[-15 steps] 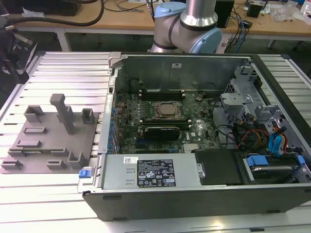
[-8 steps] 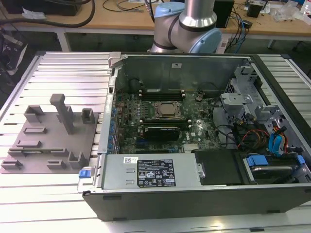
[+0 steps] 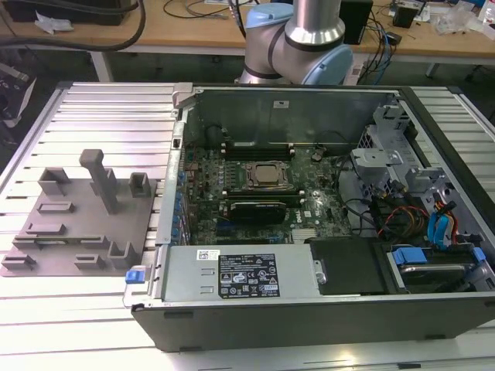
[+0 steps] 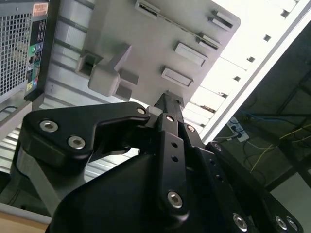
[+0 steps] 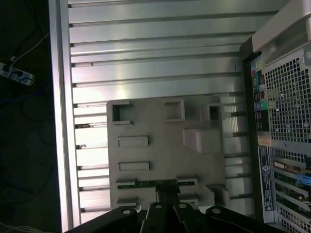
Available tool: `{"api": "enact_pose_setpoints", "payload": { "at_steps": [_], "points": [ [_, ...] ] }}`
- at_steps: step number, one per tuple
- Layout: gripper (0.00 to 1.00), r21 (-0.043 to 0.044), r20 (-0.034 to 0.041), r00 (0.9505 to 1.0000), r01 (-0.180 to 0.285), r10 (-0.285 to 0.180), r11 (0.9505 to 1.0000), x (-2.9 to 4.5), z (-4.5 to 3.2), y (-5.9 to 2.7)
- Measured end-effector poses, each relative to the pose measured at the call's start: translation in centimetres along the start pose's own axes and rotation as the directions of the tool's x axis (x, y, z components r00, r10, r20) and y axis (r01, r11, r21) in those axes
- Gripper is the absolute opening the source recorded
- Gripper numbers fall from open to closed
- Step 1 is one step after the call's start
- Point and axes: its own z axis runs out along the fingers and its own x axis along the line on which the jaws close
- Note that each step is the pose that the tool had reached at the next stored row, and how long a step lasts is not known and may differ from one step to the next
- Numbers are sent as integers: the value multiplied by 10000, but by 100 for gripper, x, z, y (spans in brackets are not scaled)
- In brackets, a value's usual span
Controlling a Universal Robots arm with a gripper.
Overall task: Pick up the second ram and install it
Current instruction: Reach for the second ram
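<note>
Here the gripper (image 5: pixel 167 184) hangs over the grey fixture plate (image 5: pixel 165 155). In the first wrist view its black fingers (image 5: pixel 163 194) are pressed together with nothing between them. In the second wrist view the gripper (image 4: pixel 169 98) is seen from the side, its tip lined up over the same plate. The second ram (image 5: pixel 141 183), a thin green strip seen edge-on, stands in the plate between two small grey slot blocks. Its middle is hidden behind the fingertips, and how far above it they hang cannot be told. In the exterior view the plate (image 3: pixel 77 220) lies on the ribbed metal worktop (image 3: pixel 100 108) at the exterior view's left, with a tall grey post (image 3: pixel 97 178) rising from it. Just beside it, filling the centre and the exterior view's right, stands the open computer case (image 3: pixel 309 317). Inside the case lies a green motherboard (image 3: pixel 209 178) with the CPU socket (image 3: pixel 267 176) at its middle and long black memory slots (image 3: pixel 255 147) on both sides of the socket. A grey power supply (image 3: pixel 232 274) with a label sits along the lower wall. A tangle of cables (image 3: pixel 402 216) and blue-trimmed drive bays (image 3: pixel 433 259) fill the right-hand end. The arm (image 3: pixel 313 39) rises out of the upper centre of that frame, behind the case.
</note>
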Motion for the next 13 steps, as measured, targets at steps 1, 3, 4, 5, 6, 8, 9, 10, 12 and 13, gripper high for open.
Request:
{"api": "enact_pose_setpoints", "payload": {
  "at_steps": [1,3,4,5,6,8,9,10,12,13],
  "points": [
    [8,-1,1,10000,5,-5,10000,-17,9,-21],
    [8,1,-9,10000,19,-19,10000,-86,35,-73],
    [8,4,-15,10000,26,-26,10000,-127,49,-107],
    [8,5,-15,10000,29,-29,10000,-143,56,-129],
    [8,7,-16,10000,30,-30,10000,-147,57,-141],
    [8,7,-16,10000,29,-29,10000,-147,57,-144],
    [8,7,-16,10000,27,-27,10000,-147,57,-144],
    [8,7,-16,10000,29,-29,10000,-147,57,-145],
    [8,7,-16,10000,29,-29,10000,-147,57,-146],
    [8,7,-16,10000,29,-29,10000,-147,57,-147]
  ]
}}
